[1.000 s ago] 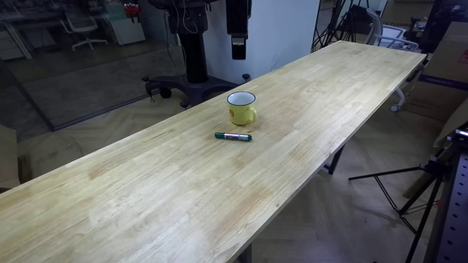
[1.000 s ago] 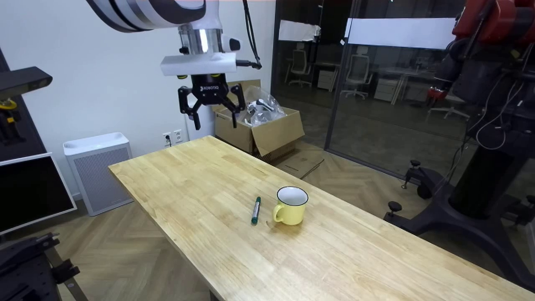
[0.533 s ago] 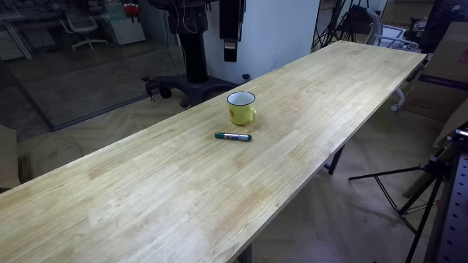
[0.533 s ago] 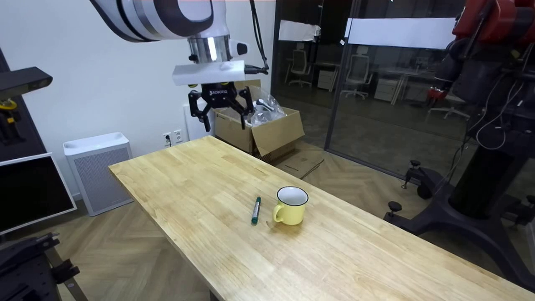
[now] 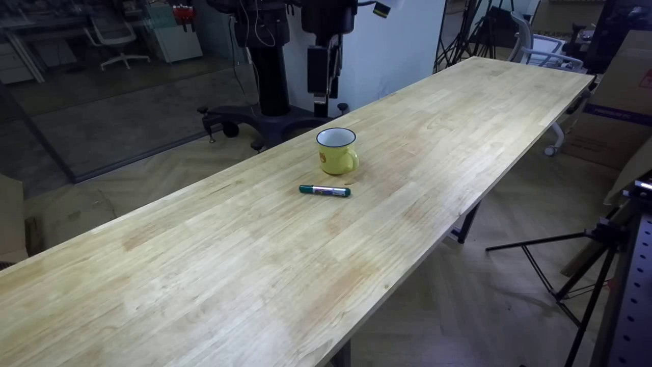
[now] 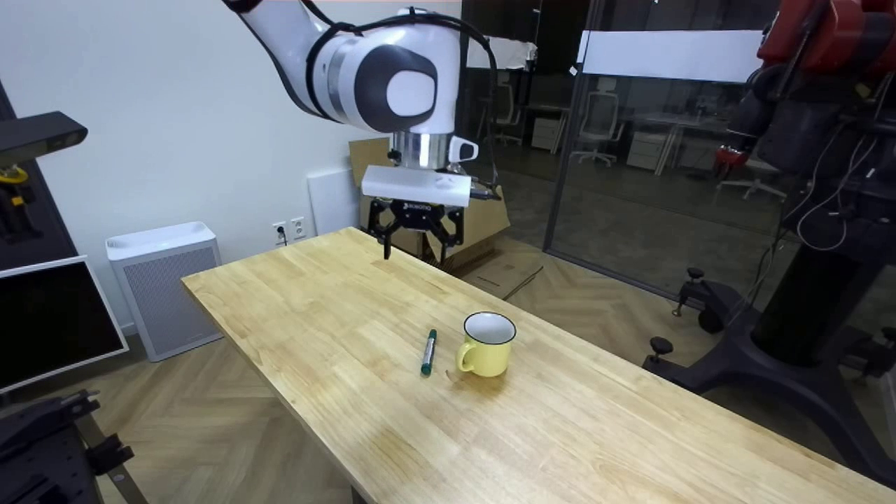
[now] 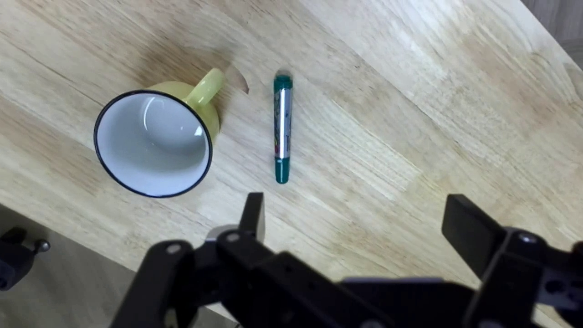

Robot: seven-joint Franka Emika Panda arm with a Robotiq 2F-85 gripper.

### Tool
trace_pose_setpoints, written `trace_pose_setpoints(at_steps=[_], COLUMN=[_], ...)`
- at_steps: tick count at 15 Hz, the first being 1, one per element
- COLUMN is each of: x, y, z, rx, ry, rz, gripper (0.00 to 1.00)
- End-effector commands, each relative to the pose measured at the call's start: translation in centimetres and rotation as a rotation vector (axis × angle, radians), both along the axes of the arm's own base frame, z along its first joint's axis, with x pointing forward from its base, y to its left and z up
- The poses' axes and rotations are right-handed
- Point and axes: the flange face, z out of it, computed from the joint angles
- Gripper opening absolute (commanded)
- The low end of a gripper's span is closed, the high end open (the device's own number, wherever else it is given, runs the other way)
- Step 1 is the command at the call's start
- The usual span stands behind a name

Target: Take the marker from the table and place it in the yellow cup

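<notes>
In an exterior view, tool [image 6: 415, 255] spread wide, gripping nothing, pointing down beneath the bent arm [image 6: 371, 84]; height above tabletop [image 6: 315, 308] hard to judge. Slightly right, green marker [image 6: 429, 352] lying on tabletop; further right, upright yellow cup [image 6: 493, 357] just beside the marker.

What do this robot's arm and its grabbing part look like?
The arm is white and dark grey, rounded, with black cables looped over it. Next come a silvery collar and a whitish crossbar, then a black gripper with two jointed fingers and white ROBOTIQ lettering.
</notes>
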Motion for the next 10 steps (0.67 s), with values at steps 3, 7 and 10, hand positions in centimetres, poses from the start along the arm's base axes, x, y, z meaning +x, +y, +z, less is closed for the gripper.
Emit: trace_pose_setpoints(at_steps=[3,7,10], x=[3.8,2.8,2.2], y=[-0.5,2.6,3.4], z=[-4.6,-7.7,-8.6], rx=[-0.128,-0.203,-0.179], ry=[0.076,0.062,0.079], rz=[-0.05,-0.059,-0.024], gripper=[1.0,1.0,1.0])
